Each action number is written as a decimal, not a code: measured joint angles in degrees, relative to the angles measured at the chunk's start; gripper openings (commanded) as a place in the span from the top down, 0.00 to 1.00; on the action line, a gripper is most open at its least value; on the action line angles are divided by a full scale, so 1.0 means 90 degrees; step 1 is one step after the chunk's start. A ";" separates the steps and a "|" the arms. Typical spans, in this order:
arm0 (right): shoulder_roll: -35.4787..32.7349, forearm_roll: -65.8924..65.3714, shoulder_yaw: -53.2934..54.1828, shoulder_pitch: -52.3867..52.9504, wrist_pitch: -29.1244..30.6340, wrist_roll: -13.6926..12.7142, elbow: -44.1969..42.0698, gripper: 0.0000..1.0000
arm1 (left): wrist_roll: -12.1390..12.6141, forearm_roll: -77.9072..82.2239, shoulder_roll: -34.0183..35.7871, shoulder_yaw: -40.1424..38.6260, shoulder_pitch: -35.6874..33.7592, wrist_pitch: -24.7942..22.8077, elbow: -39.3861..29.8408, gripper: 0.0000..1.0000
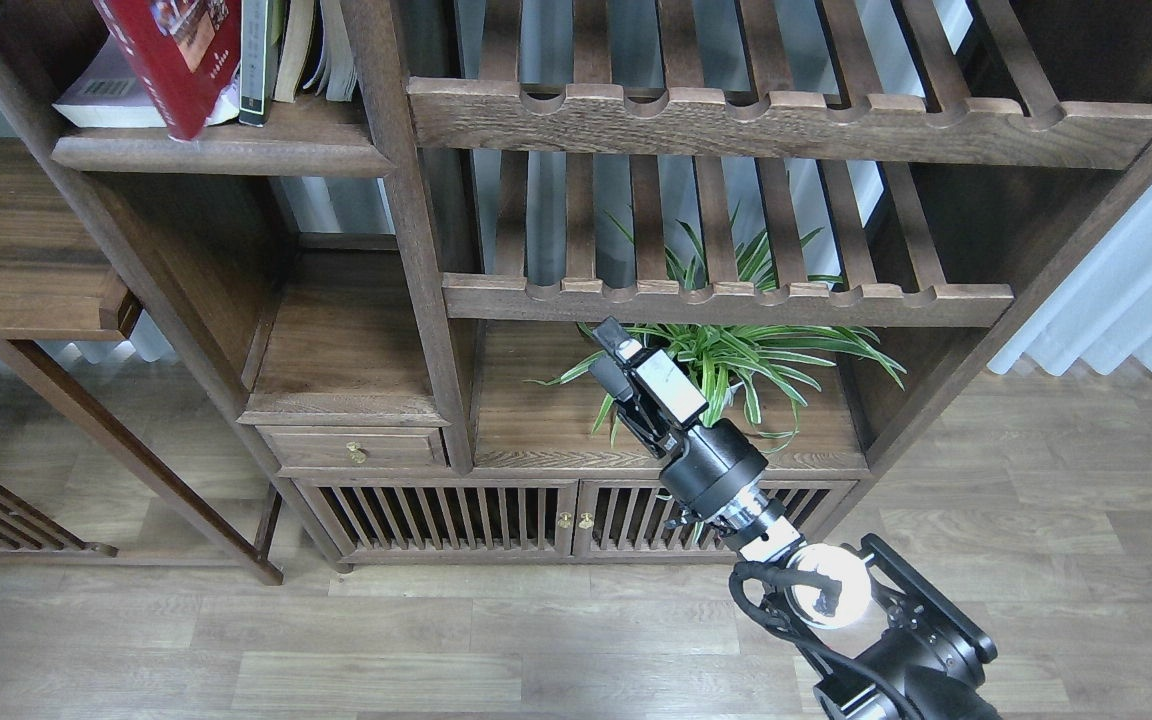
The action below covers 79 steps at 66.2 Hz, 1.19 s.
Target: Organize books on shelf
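A dark wooden bookcase fills the view, seen from above and in front. At the upper left, a solid dark-brown shelf carries the books. A red book with small photos on its cover leans steeply, its top running out of the upper edge of the view and its lower corner resting at the shelf's front edge; its long axis runs up and down with a tilt to the left. Behind and to its left lies a white-lavender book, mostly flat, its page edges facing the viewer. Just right of the red book stands a dark book with a green-yellow spine, upright, and beyond it some worn cream-paged books.

The right gripper rises from the lower right, far from the shelf and well apart from every book, in front of a potted spider plant. Its fingers are dark, and I cannot tell whether they are released or clenched; they grasp nothing visible. Only a dark part of the left gripper is seen, at the upper left corner.
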 measured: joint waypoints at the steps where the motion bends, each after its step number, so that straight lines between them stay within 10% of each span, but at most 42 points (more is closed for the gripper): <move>1: 0.0000 0.0000 0.0005 0.0000 0.0000 0.0000 0.0003 0.02 | 0.0000 -0.0017 -0.0003 -0.0006 0.0065 0.0000 -0.0044 0.09; 12: 0.0001 0.0000 0.0024 -0.0002 0.0000 0.0000 0.0021 0.02 | -0.0025 -0.0103 -0.0040 -0.0109 0.0774 0.0000 -0.0297 0.20; 25: 0.0000 0.0000 0.0032 -0.0003 0.0000 -0.0001 0.0021 0.02 | -0.0056 -0.0180 -0.0085 -0.0145 0.1023 0.0000 -0.0302 0.95; 47: 0.0000 0.0000 0.0061 -0.0012 0.0000 -0.0001 0.0010 0.02 | 0.0016 -0.0047 -0.0150 -0.0278 0.0614 0.0003 -0.0077 1.00; 62: 0.0000 0.0000 0.0065 -0.0013 0.0000 -0.0003 0.0010 0.02 | 0.0725 0.0562 -0.0104 -0.0636 -0.0562 0.0003 -0.0015 1.00; 79: 0.0000 0.0009 0.0072 -0.0013 0.0000 -0.0003 0.0012 0.02 | 0.0822 0.1123 -0.0060 -0.0652 -0.1483 -0.0001 0.0599 1.00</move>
